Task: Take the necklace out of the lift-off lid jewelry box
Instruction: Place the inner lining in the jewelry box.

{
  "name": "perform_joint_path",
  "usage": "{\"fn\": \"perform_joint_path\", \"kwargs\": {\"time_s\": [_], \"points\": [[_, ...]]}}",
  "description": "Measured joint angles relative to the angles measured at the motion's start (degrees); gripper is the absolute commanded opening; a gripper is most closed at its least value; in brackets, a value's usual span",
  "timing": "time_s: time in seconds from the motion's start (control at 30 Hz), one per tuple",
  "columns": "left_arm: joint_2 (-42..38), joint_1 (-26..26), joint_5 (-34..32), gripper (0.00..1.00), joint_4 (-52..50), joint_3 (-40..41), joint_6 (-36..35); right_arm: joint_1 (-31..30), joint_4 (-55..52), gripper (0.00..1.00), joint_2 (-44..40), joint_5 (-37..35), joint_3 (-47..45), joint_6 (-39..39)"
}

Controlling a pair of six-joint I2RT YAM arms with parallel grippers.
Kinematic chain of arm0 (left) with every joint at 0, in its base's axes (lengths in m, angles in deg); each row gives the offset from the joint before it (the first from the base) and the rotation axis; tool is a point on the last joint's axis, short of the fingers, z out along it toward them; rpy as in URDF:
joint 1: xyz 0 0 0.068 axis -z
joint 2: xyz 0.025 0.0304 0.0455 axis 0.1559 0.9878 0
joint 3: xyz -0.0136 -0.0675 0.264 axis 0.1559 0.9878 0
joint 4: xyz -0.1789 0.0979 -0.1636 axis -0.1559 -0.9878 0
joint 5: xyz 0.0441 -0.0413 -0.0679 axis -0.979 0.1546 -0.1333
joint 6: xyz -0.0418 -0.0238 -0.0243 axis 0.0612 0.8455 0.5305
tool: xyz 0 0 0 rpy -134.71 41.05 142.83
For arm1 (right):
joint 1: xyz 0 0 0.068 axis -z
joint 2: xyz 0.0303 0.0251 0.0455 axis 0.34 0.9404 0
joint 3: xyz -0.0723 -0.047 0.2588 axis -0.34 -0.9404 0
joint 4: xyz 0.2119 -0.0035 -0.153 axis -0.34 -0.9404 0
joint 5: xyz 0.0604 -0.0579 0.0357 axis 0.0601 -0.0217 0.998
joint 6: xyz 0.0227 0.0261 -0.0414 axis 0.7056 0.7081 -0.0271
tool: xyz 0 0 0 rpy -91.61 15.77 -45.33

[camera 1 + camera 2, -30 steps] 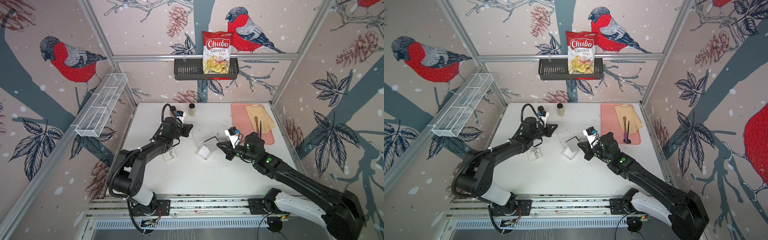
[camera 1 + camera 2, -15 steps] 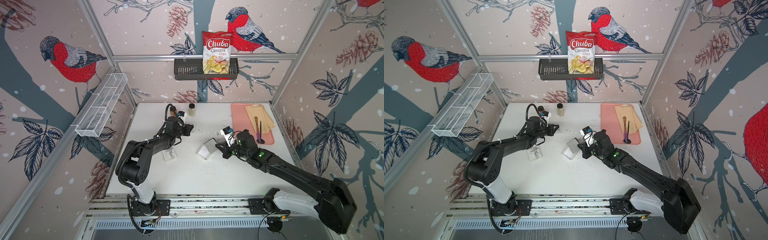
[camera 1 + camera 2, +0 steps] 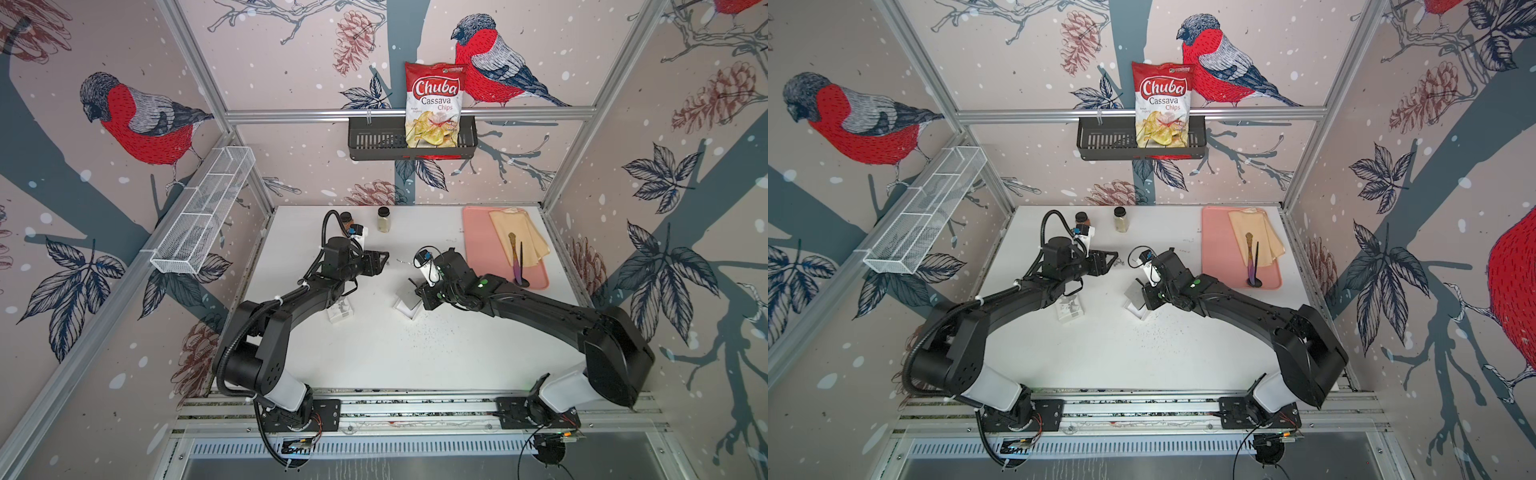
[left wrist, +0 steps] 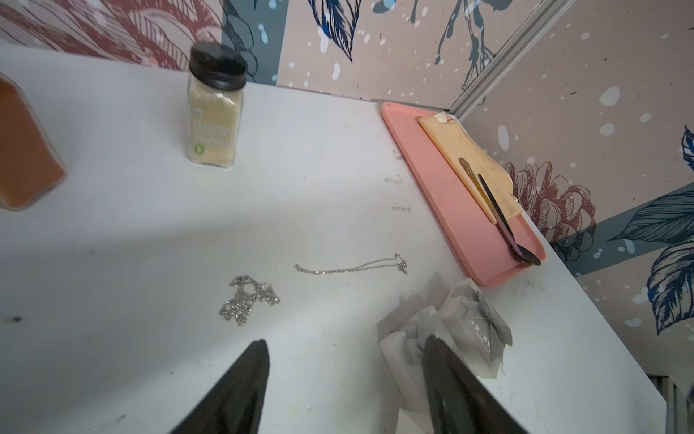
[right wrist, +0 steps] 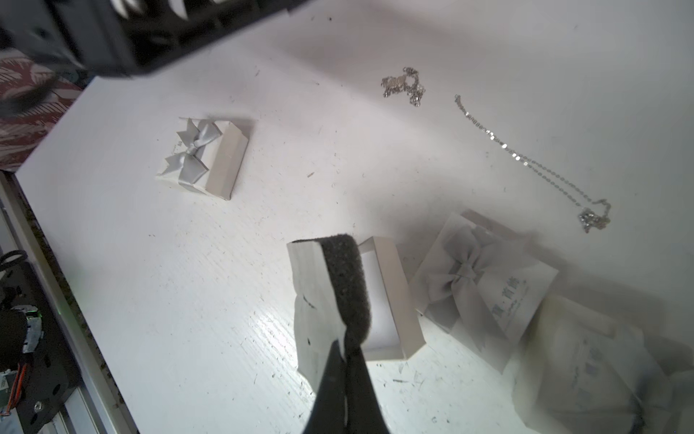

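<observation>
silver necklace, white box, dark grey foam insert, pink tray

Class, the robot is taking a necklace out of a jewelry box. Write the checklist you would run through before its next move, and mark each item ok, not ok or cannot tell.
1. Lid off: it lies beside the box base. ok
2. Bunched necklace out of the box, lying on the table. ok
3. Left gripper open and empty. ok
4. Right gripper shut on the foam insert. ok
5. Box base empty: the foam insert hides part of its floor. cannot tell
6. Stretched chain lies apart from the bunched necklace. ok
</observation>
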Motion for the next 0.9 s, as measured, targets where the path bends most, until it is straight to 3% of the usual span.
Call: {"fn": "perform_joint_path", "kwargs": {"time_s": [0.3,0.73,0.9], "points": [[-12.0,-2.4,-9.4,0.69,-5.6,4.5,-2.0,-2.3,-10.1,0.00,6.0,-4.5,5.3,-2.6],[-15.3,-3.8,-10.6,0.69,-6.9,6.9,-2.9,-2.9,-13.7,0.00,10.5,-6.5,11.4,-3.0],[-14.6,-3.9,-7.2,0.68,-6.3,8.3,-2.9,-2.9,-13.9,0.00,10.0,-7.7,11.7,-4.0]]}}
